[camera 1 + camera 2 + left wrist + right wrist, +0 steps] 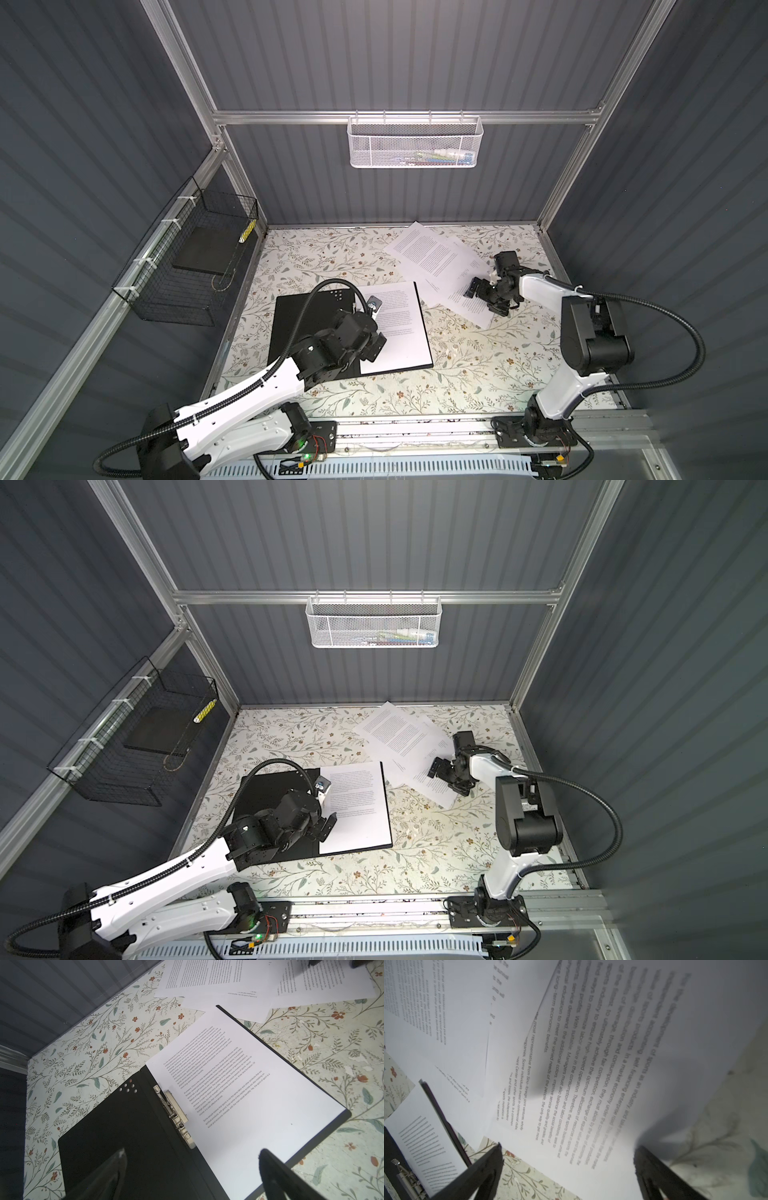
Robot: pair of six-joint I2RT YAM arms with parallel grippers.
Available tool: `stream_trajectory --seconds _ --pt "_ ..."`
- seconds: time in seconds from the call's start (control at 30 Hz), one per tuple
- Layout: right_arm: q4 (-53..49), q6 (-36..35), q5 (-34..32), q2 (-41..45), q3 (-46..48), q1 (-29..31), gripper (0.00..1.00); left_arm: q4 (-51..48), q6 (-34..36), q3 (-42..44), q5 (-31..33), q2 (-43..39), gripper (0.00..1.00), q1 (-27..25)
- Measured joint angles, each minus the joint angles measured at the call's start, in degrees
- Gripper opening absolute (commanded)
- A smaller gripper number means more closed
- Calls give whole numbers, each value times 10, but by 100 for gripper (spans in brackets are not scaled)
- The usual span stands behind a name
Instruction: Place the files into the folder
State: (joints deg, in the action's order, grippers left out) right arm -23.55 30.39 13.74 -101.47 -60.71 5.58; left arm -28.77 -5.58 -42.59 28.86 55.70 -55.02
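The right hand (571,1167) hangs spread wide over the loose files (432,257); the left hand (193,1153), likewise released, hovers above the open folder (104,1136).

Both top views are looking down from high over the whole table (478,365); both wrist cameras are looking from close, sharing the folder (104,1115).

Near part of the folder (289,328) under the left arm (266,386); white basket (374,149) contents indistinct

White mesh basket (395,145), black wire basket (178,309)
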Motion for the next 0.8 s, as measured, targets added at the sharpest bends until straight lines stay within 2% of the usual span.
stream_trajectory --seconds 0.23,0.43,0.67,0.8 --pt "21 8 14 5 10 0 99 -2 -2 0 -3 -6 100 0" --pt "18 33 51 40 54 4 99 0 -9 -4 -38 -10 100 0" --pt "-4 86 49 90 103 54 99 11 -46 -27 -75 -10 100 0" --pt "-4 127 50 161 172 92 99 21 -78 -65 -105 36 100 0"
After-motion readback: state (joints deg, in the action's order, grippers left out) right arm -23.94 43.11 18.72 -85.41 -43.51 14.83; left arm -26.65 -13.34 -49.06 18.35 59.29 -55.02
